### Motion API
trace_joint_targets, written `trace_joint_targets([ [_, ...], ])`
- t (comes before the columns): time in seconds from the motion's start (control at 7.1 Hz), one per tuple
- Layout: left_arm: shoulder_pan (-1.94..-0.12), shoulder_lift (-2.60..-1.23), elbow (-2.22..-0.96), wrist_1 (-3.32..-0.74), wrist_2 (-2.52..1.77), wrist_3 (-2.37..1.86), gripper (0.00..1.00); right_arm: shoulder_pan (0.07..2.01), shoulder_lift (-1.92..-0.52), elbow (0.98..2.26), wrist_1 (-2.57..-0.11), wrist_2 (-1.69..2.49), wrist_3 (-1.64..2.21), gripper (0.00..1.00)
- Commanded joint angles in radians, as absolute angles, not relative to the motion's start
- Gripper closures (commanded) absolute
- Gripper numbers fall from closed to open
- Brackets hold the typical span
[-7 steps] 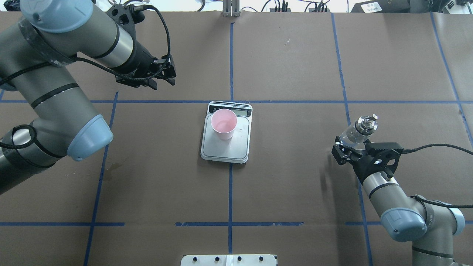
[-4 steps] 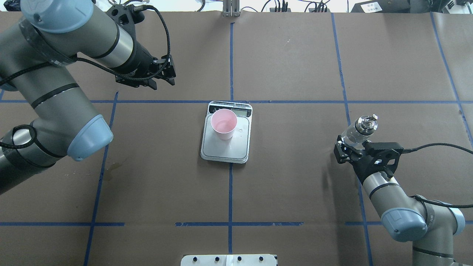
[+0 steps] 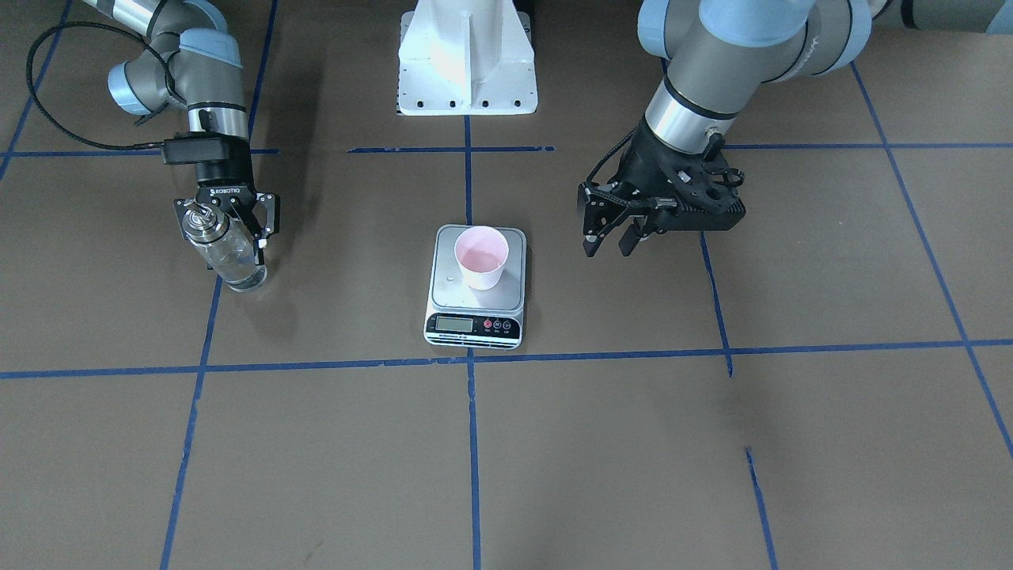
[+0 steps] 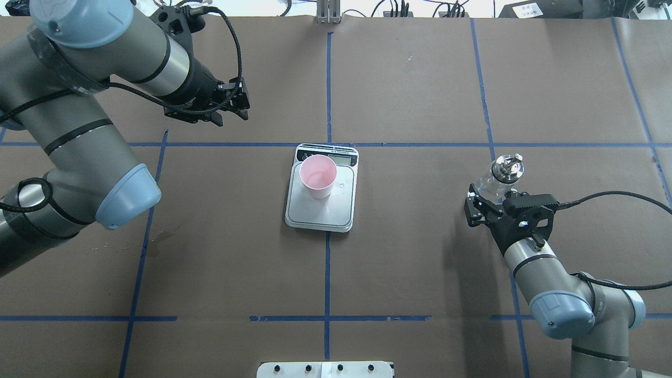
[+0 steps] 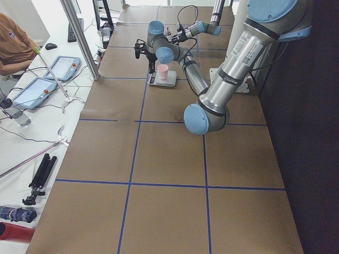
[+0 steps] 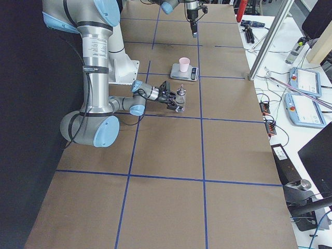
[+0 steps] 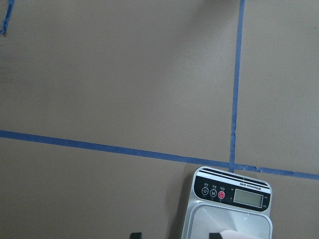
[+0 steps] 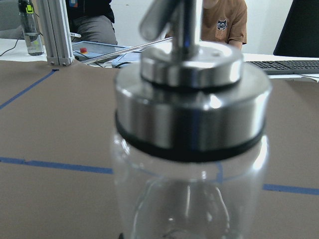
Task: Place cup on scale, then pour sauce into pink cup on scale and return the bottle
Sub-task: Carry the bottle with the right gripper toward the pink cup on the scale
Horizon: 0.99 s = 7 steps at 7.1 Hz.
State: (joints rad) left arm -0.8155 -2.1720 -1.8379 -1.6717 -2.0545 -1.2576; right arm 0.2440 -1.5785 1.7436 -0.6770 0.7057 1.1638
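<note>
Weighing station: we find the small pale pink tapered paper cup (image 3: 480,257) standing upright on the silver-grey platform of the flat white digital scale (image 3: 444,273), near its display end. This leaves the rim open from above for pouring.
Cup contents: we cannot tell whether any sauce lies inside.
Bottle: the small clear glass bottle with a metal collar and thin spout (image 3: 233,257) is on the robot's right, well apart from the scale. It is close to upright and low over the brown paper-covered counter (image 4: 409,252). We cannot tell whether its base touches.
Right end effector (image 3: 225,228): closed on the bottle's glass body from the side, below the collar. We judge that this grip leaves the spout free and, with the bottle upright, keeps the liquid in.
Right arm pose: forearm low and stretched forward, wrist roughly level, fingers slanting forward and down.
Left end effector (image 3: 609,237): fingers parted and holding nothing. It hangs above the counter on the robot's left of the scale, apart from the cup, so we judge it will not disturb the reading.
Left arm pose: elbow folded, wrist angled downward and in toward the scale.
Stage, as we judge it: the cup is placed. The frames alone do not tell us whether the bottle is being fetched or returned.
</note>
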Motion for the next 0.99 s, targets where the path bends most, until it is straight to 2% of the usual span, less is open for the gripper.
trace_joint_targets([
  [0.0,-0.816,-2.172,-1.850,-1.671,-2.057,-1.256,0.46,0.245,-1.528,1.746,-0.695,0.692,1.099,1.00],
  [0.28,-0.818,-2.171,-1.853,-1.669,-2.059,-1.256,0.46,0.253,-1.392,1.750,-0.869,0.641,1.014,1.00],
  [0.56,-0.821,-2.171,-1.861,-1.664,-2.057,-1.256,0.46,0.250,-1.371,1.788,-0.945,0.650,1.014,1.00],
  [0.7,-0.824,-2.163,-1.873,-1.660,-2.057,-1.256,0.47,0.253,-1.318,1.793,-1.057,0.652,1.014,1.00],
  [0.85,-0.822,-2.116,-1.917,-1.661,-2.057,-1.255,0.47,0.256,-1.295,1.793,-1.096,0.650,1.014,1.00],
])
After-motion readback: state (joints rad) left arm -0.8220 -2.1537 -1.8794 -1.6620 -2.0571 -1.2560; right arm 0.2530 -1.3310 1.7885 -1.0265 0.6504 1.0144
